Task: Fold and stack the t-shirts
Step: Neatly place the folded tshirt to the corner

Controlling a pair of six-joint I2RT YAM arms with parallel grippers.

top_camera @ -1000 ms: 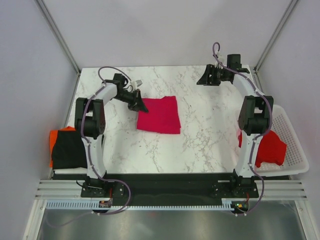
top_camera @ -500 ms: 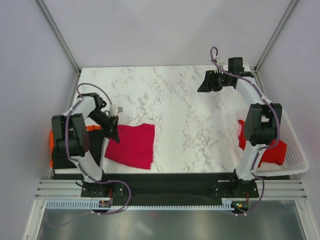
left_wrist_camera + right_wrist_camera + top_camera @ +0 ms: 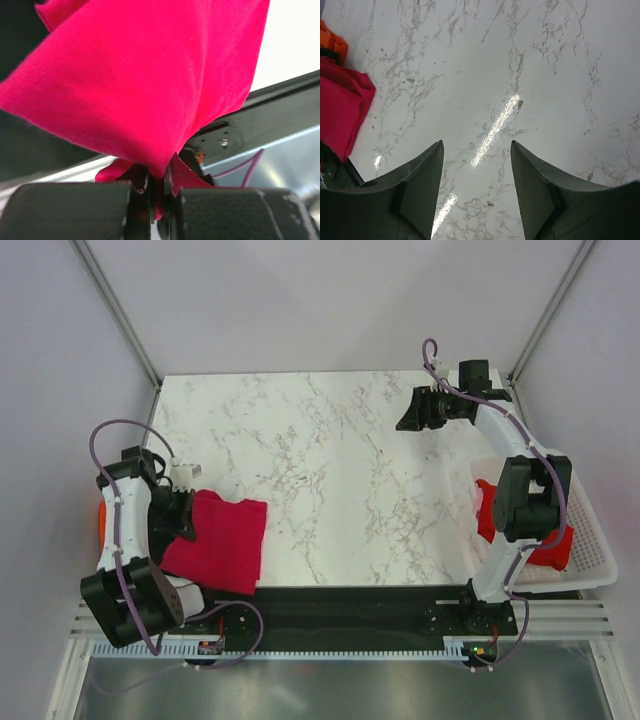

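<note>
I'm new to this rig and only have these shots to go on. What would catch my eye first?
The folded crimson-pink t-shirt stands out most. It sits at the near left corner of the marble table, with its left edge pinched in the shut left gripper. At the far right, the right gripper hovers open over bare marble, and a red t-shirt lies in the white basket beside that arm.

**Surroundings: worktop, basket, frame**

White marble-veined worktop (image 3: 340,470), grey streaks all over. The right wrist view shows a bright glare streak on it. White plastic lattice basket (image 3: 592,520) at the right edge, near half. Along the near edge there is a black strip (image 3: 340,602), then aluminium rails (image 3: 340,625), then a white slotted duct (image 3: 330,648). Slanted metal posts far left (image 3: 115,310) and far right (image 3: 550,310). Pale grey walls behind.
</note>
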